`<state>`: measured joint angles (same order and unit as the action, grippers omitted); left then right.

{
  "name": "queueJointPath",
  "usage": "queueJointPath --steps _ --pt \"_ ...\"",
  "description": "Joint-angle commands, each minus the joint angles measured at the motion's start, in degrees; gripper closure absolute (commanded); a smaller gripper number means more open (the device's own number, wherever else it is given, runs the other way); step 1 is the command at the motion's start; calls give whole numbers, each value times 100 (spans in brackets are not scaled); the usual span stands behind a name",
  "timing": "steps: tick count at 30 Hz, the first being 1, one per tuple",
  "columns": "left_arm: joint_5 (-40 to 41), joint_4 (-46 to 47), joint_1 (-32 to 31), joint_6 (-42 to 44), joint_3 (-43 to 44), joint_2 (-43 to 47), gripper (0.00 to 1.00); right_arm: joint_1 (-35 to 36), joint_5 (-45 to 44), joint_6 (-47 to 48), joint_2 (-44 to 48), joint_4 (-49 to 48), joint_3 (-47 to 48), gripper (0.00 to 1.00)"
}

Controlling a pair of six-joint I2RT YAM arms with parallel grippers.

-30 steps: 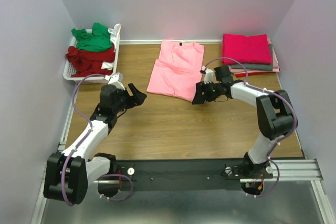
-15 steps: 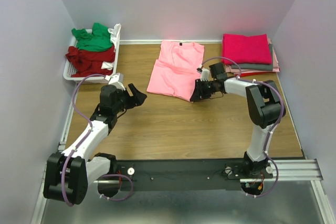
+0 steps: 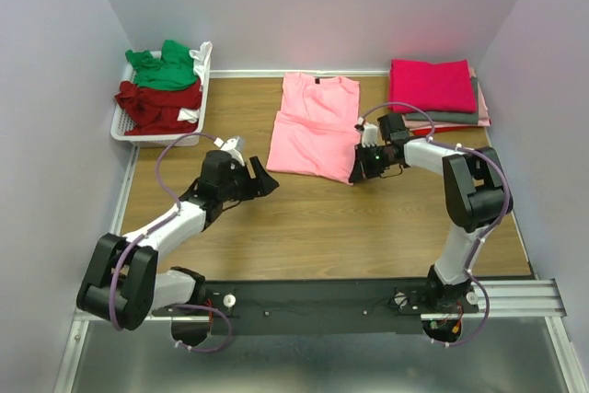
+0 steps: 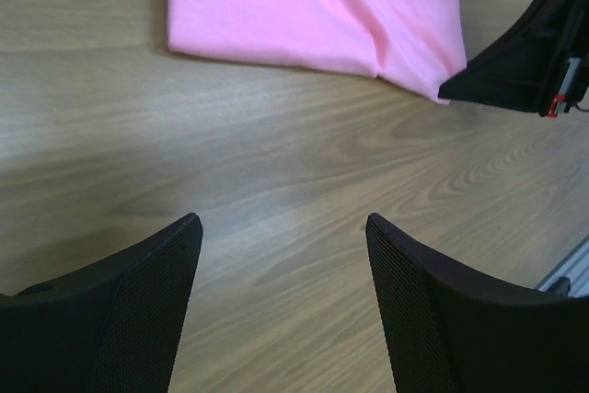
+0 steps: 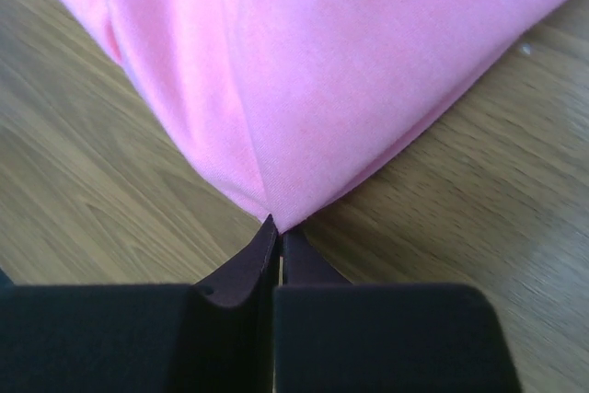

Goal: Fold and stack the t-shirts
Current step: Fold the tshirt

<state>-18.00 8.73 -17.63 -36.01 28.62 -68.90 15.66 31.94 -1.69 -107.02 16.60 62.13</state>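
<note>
A light pink t-shirt lies partly folded at the back middle of the wooden table. My right gripper is shut on its near right corner; in the right wrist view the pink cloth is pinched at the gripper's tips. My left gripper stands open just short of the shirt's near left corner. The left wrist view has bare wood between the open gripper's tips, with the pink shirt ahead. Green and dark red shirts lie crumpled in the basket. A folded magenta shirt tops a grey one.
The white slotted basket stands at the back left corner against the wall. The folded stack sits at the back right corner. Purple walls close in the table on three sides. The right gripper shows at the left wrist view's upper right.
The right gripper has shut on the pink shirt's near right corner and the shirt has shifted slightly right. The left arm has moved right, toward the shirt's near left corner.
</note>
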Motion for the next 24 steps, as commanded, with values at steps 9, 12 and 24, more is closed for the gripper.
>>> queueJointPath --steps 9,12,24 --pt "1658 -415 -821 -1522 714 -1263 19 -133 -338 512 190 599 -157 93" --pt "1756 -732 -821 -1829 1118 -1887 20 -151 -338 512 173 616 -140 93" --pt "1853 -741 -777 -2402 1945 -2936 43 -230 -206 556 287 651 -289 93"
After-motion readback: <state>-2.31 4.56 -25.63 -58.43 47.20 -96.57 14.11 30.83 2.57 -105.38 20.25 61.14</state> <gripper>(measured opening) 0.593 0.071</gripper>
